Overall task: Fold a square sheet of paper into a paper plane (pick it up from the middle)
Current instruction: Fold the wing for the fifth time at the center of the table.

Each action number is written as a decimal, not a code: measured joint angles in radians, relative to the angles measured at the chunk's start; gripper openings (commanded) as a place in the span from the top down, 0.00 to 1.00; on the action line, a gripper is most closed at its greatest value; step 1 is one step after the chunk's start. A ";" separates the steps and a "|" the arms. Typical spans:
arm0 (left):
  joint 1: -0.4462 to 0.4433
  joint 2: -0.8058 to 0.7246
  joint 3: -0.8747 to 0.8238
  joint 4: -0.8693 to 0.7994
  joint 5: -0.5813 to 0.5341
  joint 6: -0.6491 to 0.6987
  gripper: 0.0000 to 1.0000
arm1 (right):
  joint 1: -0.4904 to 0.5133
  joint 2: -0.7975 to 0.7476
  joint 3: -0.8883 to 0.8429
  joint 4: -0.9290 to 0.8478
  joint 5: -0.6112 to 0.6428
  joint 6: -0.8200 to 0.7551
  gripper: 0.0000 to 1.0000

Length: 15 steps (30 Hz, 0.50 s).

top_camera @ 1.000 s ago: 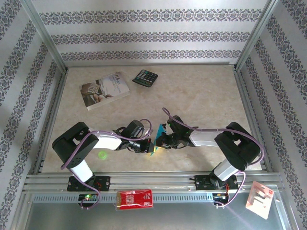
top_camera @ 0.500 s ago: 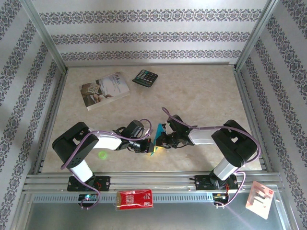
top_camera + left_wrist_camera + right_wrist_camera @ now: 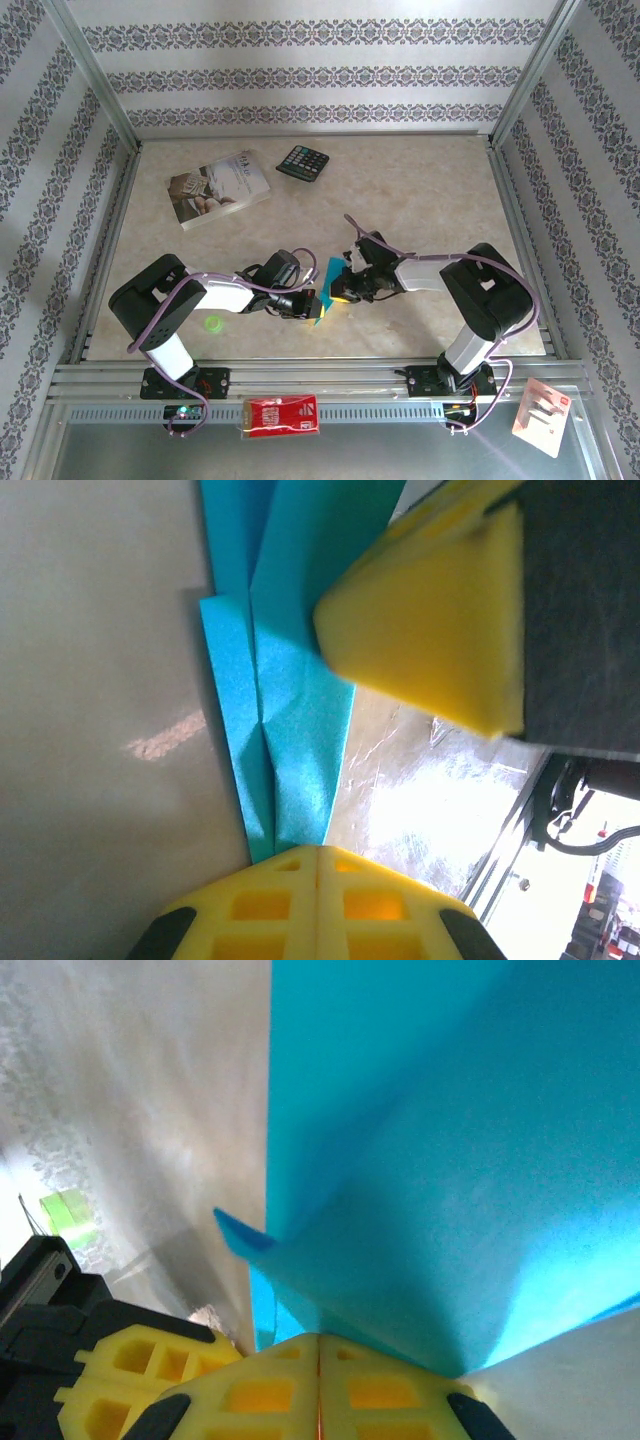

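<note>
Where both arms meet at table's (image 3: 440, 200) near middle, folded blue paper (image 3: 328, 272) stands on edge between them, possibly just off surface. Left gripper (image 3: 318, 852) pressed together, pinching paper's creased end. Right gripper (image 3: 318, 1340) likewise clamped on paper. Book (image 3: 218, 188), calculator (image 3: 303, 162) far back left.

— The overhead view is bright and even, sharp throughout. Light falls from above, so the arms leave short, soft shadows on the table (image 3: 420, 200).
— The left wrist view is harsher. Glare burns out the tabletop at the lower right, and the yellow pad (image 3: 430, 610) close to the lens is blurred.
— The blue paper (image 3: 300, 740) throws a dim shadow to its left there.
— In the right wrist view the paper is soft and out of focus, lighter toward the lower right. The left edge is overexposed.
</note>
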 measured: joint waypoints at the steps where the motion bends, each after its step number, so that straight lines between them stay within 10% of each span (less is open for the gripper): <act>1: 0.000 0.001 0.002 -0.001 0.002 0.000 1.00 | -0.010 0.005 0.006 -0.005 -0.006 -0.005 0.92; 15: 0.011 0.014 0.013 -0.016 0.029 0.019 1.00 | -0.109 0.057 0.091 -0.114 -0.035 -0.060 0.92</act>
